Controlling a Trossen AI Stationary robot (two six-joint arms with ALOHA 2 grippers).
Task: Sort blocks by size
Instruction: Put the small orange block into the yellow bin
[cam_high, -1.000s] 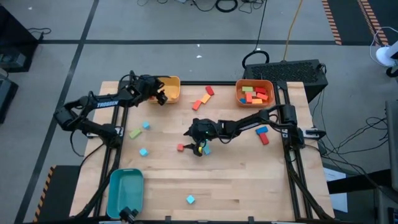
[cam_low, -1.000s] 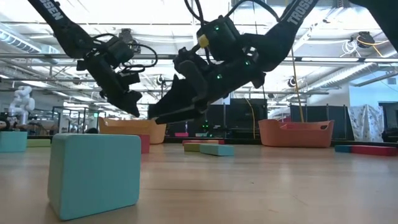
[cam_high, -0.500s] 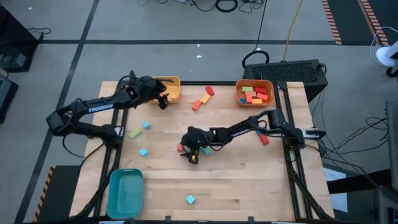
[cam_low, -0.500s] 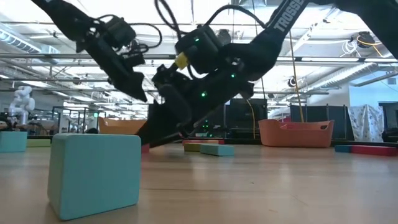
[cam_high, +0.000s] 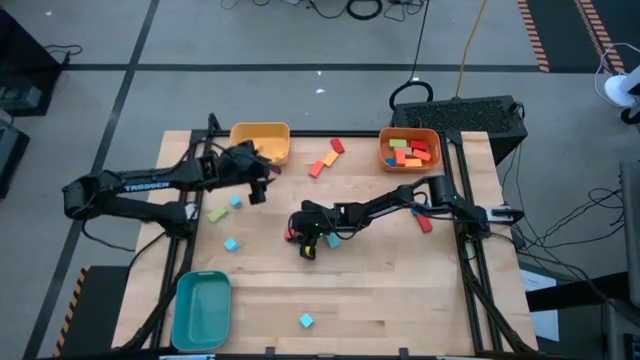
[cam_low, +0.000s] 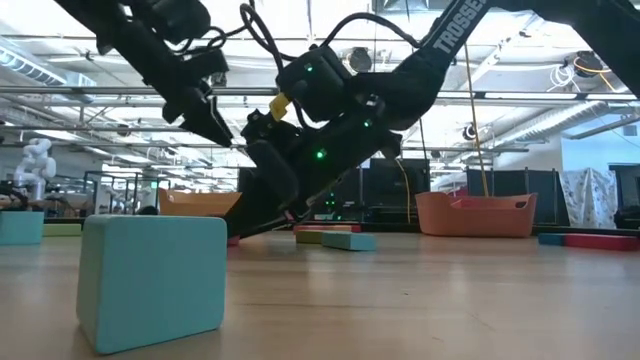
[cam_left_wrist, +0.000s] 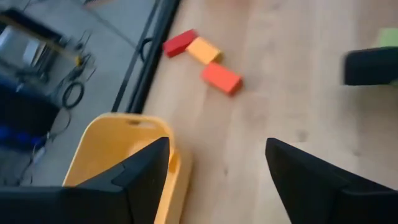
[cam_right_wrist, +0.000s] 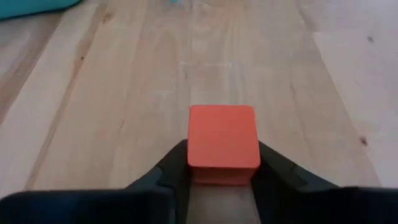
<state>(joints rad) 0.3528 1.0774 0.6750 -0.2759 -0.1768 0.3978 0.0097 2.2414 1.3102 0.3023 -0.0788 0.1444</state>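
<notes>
A small red cube (cam_right_wrist: 224, 143) sits mid-table, and my right gripper (cam_right_wrist: 224, 163) is shut on it; the high view shows the same cube (cam_high: 290, 236) at the gripper's (cam_high: 298, 241) tip. My left gripper (cam_high: 258, 187) hangs open and empty over the table, just near of the yellow bin (cam_high: 262, 141). Loose blocks lie on the wood: a green one (cam_high: 217, 214), light blue ones (cam_high: 235, 201) (cam_high: 230, 244) (cam_high: 305, 320), and orange and red bars (cam_high: 320, 165) (cam_high: 337, 146). My right gripper pinches the red cube by two opposite sides (cam_right_wrist: 254, 149) between its two fingers. The fingers (cam_right_wrist: 277, 167) slant down from the table's right side. The cube's far half sticks out past the fingertips. It sits level; I cannot tell if it rests on the wood.
An orange bin (cam_high: 382, 150) with several blocks stands at the back right, and a teal bin (cam_high: 200, 308) at the front left. A blue and a red block (cam_high: 422, 218) lie by the right arm. A big light blue block (cam_low: 150, 280) fills the low view's foreground.
My right gripper has moved toward the table's left and down onto the red cube and shut on it. My left gripper has drawn away from the yellow bin toward the near edge and has risen, rolling as it went.
</notes>
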